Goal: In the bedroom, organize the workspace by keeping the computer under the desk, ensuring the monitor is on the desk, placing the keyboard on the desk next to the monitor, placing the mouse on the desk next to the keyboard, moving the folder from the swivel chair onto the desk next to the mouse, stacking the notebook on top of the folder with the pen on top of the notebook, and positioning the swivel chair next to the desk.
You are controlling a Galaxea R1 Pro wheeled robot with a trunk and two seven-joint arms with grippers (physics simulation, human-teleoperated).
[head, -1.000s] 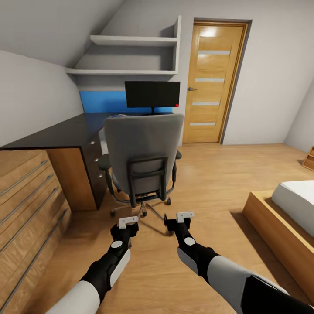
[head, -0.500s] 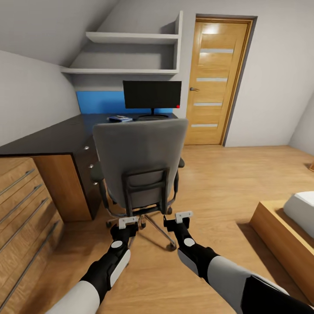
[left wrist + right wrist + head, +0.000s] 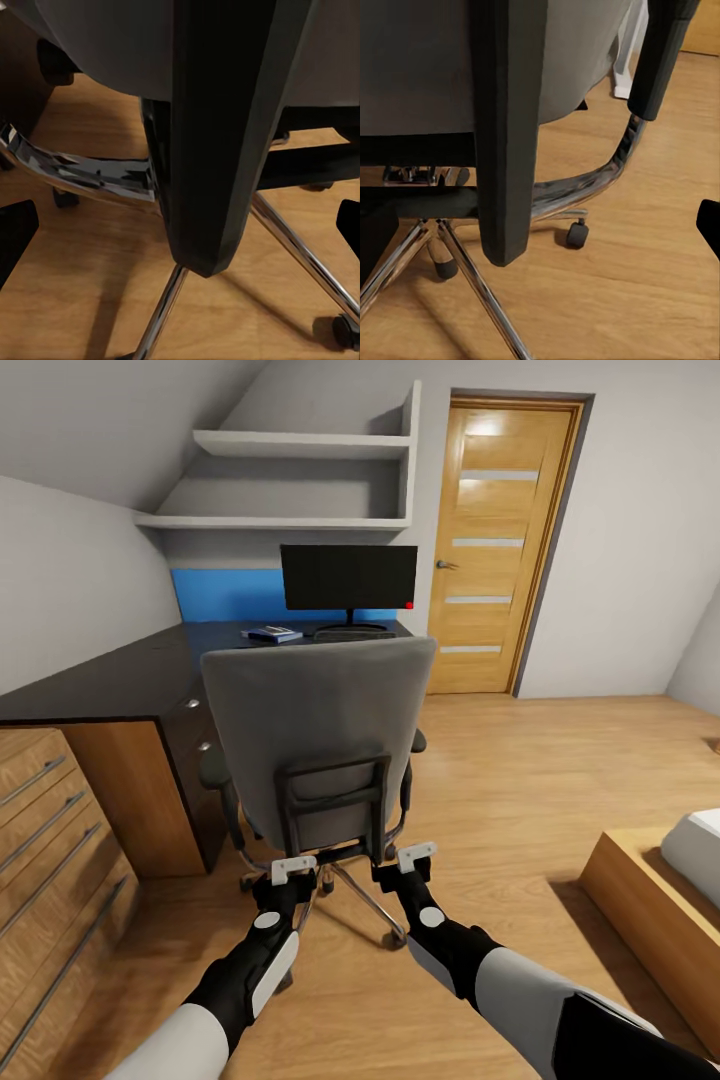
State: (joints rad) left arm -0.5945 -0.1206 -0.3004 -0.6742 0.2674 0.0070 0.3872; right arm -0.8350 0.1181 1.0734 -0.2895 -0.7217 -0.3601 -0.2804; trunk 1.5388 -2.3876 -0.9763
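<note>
The swivel chair (image 3: 318,745) stands directly ahead of both arms, its grey back turned to the robot, just off the drawer end of the black counter (image 3: 120,680). The left claw (image 3: 291,868) and right claw (image 3: 412,855) are level with the lower edge of the black back frame, one toward each upright. In each wrist view a black upright sits close between the fingertips, which show dark at the frame edges, so both claws are spread apart and empty. The monitor (image 3: 349,577) stands on the counter at its far end. The chrome base (image 3: 90,176) splays low on the floor. Open floor lies to the right toward the door (image 3: 502,540); the wooden cabinet (image 3: 50,860) crowds the left. Judgement: either arm reaches the frame equally.
</note>
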